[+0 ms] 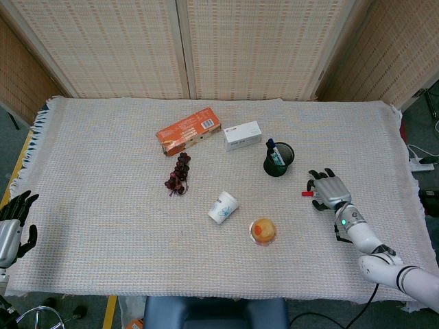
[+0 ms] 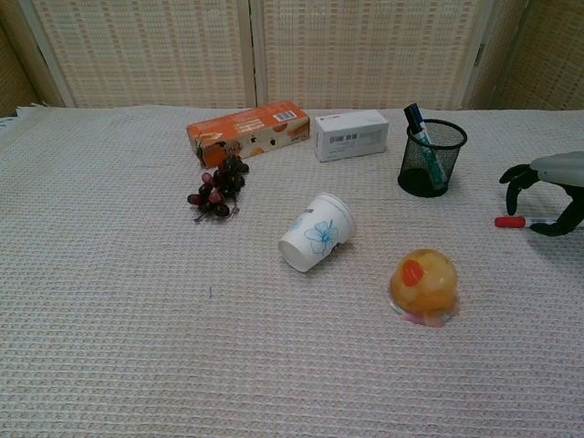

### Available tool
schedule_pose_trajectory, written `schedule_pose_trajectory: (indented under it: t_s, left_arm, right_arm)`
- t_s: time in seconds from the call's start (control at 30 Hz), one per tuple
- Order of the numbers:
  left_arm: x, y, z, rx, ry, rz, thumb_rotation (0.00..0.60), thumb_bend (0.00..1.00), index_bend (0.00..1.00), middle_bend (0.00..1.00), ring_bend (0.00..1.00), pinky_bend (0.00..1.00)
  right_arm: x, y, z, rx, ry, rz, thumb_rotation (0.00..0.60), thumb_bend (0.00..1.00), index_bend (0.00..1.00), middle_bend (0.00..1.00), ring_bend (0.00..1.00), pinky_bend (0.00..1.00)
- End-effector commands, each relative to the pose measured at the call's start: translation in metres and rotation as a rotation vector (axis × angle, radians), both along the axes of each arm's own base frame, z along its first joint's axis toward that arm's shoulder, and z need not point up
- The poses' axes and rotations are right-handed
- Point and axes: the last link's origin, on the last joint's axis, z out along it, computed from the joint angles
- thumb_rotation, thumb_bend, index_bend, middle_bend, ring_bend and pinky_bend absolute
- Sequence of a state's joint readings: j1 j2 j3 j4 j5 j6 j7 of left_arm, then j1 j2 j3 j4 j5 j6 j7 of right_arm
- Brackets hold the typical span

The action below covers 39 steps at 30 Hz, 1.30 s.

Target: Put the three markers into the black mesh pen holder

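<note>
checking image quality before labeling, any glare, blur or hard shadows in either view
Head view: even light, no glare, sharp throughout; the right robot hand throws no hard shadow. Chest view: soft shadows only, beside the paper cup and black mesh pen holder; the frame's edge cuts off the robot hand.

The right hand (image 2: pixel 547 192) covers most of the red-capped white marker (image 2: pixel 507 222) — only the cap end shows, and whether the fingers touch it cannot be told. The left hand (image 1: pixel 10 229) is cut by the head view's edge — absent from the chest view.
</note>
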<state>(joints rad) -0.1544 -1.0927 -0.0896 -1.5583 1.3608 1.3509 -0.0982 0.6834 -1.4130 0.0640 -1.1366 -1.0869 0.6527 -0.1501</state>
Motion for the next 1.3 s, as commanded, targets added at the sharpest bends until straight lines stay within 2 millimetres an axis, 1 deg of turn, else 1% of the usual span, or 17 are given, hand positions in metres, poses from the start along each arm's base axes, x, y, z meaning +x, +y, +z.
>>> schedule_pose_trajectory:
  t_s: [0.03, 0.33, 0.63, 0.77, 0.9, 0.97, 1.07, 1.17, 1.27, 1.3]
  left_arm:
    - [0.0, 0.0, 0.0, 0.0, 0.0, 0.002, 0.6, 0.6, 0.1, 0.0, 0.0, 0.1]
    - [-0.002, 0.001, -0.001, -0.004, 0.001, 0.009, 0.6, 0.61, 0.1, 0.0, 0.0, 0.1]
    - [-0.002, 0.002, -0.001, -0.004, 0.001, 0.01, 0.6, 0.61, 0.1, 0.0, 0.0, 0.1]
    - [-0.003, 0.002, -0.001, -0.006, 0.0, 0.011, 0.6, 0.61, 0.1, 0.0, 0.0, 0.1]
    - [-0.003, 0.002, -0.001, -0.007, -0.001, 0.013, 0.6, 0.61, 0.1, 0.0, 0.0, 0.1]
    - [-0.002, 0.002, -0.001, -0.006, -0.002, 0.011, 0.6, 0.61, 0.1, 0.0, 0.0, 0.1]
    - [-0.002, 0.002, -0.001, -0.006, -0.002, 0.009, 0.6, 0.61, 0.1, 0.0, 0.0, 0.1]
    - [-0.002, 0.001, -0.001, -0.005, -0.003, 0.009, 0.6, 0.61, 0.1, 0.0, 0.0, 0.1]
    - [-0.002, 0.001, -0.001, -0.005, -0.008, 0.008, 0.6, 0.6, 0.1, 0.0, 0.0, 0.1]
    - [-0.002, 0.001, 0.0, -0.005, -0.008, 0.006, 0.6, 0.6, 0.1, 0.0, 0.0, 0.1]
  right_arm:
    - [-0.001, -0.002, -0.003, 0.005, 0.01, -0.001, 0.6, 0.33, 0.39, 0.05, 0.14, 0.0]
    - [-0.004, -0.009, -0.008, 0.013, 0.028, -0.009, 0.6, 0.33, 0.42, 0.05, 0.14, 0.0]
    - [-0.006, -0.012, -0.013, 0.024, 0.046, -0.016, 0.6, 0.34, 0.51, 0.05, 0.14, 0.0]
    - [-0.004, -0.013, -0.012, 0.018, 0.037, -0.013, 0.6, 0.35, 0.54, 0.05, 0.15, 0.0]
    - [0.0, -0.014, -0.008, 0.003, 0.002, -0.013, 0.6, 0.35, 0.55, 0.05, 0.15, 0.0]
    - [0.006, -0.015, -0.003, -0.014, -0.034, -0.009, 0.6, 0.35, 0.55, 0.05, 0.15, 0.0]
    - [0.022, -0.016, 0.01, -0.05, -0.126, 0.007, 0.6, 0.35, 0.55, 0.06, 0.15, 0.0]
    - [0.046, -0.017, 0.029, -0.083, -0.227, 0.048, 0.6, 0.35, 0.55, 0.06, 0.15, 0.0]
    - [0.073, -0.017, 0.05, -0.119, -0.363, 0.085, 0.6, 0.35, 0.55, 0.06, 0.15, 0.0]
    - [0.085, -0.017, 0.059, -0.131, -0.436, 0.091, 0.6, 0.35, 0.55, 0.06, 0.15, 0.0]
